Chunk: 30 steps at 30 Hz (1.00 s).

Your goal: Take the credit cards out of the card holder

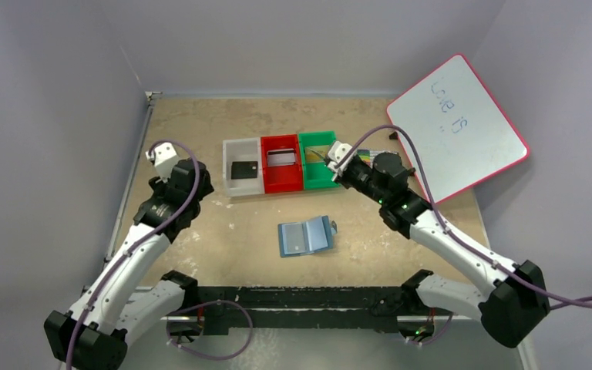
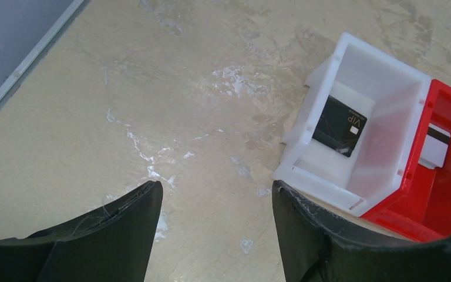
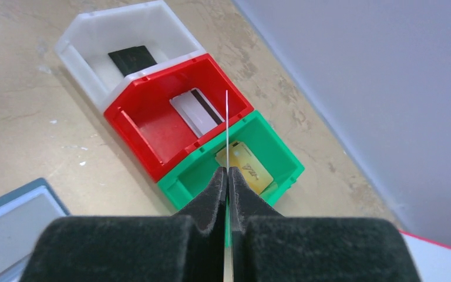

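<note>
Because the right gripper (image 3: 227,171) pinches 1 thin credit card (image 3: 227,126) edge-on above the green bin (image 3: 191,178), a skewed release could drop it outside. The left gripper (image 2: 214,189) gapes idle, and the card holder (image 1: 306,237) lies open mid-table.

The black card (image 2: 339,125) in the white bin (image 2: 381,79) reads "VIP".

Card holder (image 1: 306,237) open flat; black card (image 2: 339,126), silver card (image 3: 197,111), gold card (image 3: 248,167) in bins (image 1: 280,187); thin card (image 3: 227,117) pinched edge-on
</note>
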Tool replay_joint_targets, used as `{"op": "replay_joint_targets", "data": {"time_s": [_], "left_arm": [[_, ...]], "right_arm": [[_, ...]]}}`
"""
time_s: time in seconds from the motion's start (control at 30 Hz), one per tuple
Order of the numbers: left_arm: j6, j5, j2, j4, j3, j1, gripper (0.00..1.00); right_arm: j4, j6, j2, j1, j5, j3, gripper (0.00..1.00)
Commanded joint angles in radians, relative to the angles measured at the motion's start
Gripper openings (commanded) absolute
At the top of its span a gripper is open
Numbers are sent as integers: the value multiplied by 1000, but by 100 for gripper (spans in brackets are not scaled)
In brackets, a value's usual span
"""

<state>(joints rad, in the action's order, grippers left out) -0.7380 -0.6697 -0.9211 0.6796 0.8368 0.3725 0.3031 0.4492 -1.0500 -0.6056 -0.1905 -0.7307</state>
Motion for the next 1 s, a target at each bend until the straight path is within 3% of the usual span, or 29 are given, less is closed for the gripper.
{"op": "replay_joint_targets", "data": {"time_s": [0.0, 0.4, 0.63, 0.97], "left_arm": [[42, -34, 43, 6, -14, -6, 68], [29, -125, 91, 48, -4, -6, 68], [22, -127, 83, 67, 4, -6, 69], [37, -90, 89, 62, 12, -6, 73]], "right_arm": [[-2, 113, -107, -7, 16, -104, 0], [-69, 316, -474, -67, 40, -406, 0], [-82, 318, -691, -106, 71, -558, 0], [-103, 349, -856, -136, 185, -663, 0]]}}
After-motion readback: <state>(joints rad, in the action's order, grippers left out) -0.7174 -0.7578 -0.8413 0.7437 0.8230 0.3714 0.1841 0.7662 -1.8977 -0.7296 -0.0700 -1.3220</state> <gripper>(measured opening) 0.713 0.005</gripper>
